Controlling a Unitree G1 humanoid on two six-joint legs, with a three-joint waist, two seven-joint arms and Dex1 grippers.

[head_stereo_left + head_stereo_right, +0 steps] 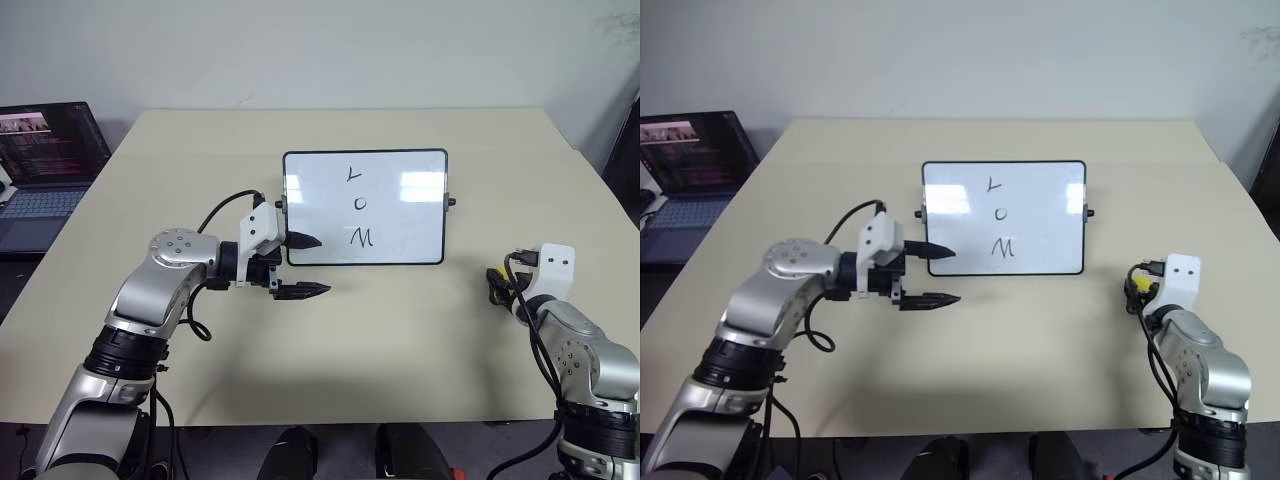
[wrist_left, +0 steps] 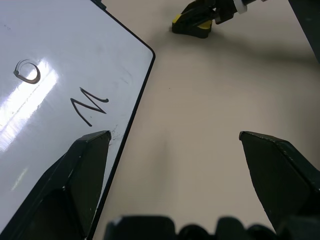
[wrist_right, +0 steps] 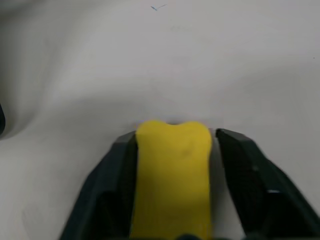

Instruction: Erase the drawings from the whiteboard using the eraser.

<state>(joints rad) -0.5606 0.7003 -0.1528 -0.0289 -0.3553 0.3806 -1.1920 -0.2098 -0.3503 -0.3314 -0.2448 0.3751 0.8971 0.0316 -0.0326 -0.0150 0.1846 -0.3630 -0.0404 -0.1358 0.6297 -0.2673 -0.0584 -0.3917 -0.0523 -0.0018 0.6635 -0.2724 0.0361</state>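
The right tool point(image 3: 172, 150) is closing on the eraser point(image 3: 172, 175), its yellow block between both fingers just above the worktop point(image 1: 400, 340). The whiteboard point(image 1: 400, 215) lies well off to that tool's left, the drawings point(image 1: 358, 205) unerased. The left tool point(image 1: 305, 266) stands released, one finger over the board's near-left corner.

Laptop point(image 1: 45, 170) cut off at pic edge. Eraser point(image 3: 172, 175) bottom hidden btwn right gripper point(image 3: 175, 137) fingers, near end cut off.
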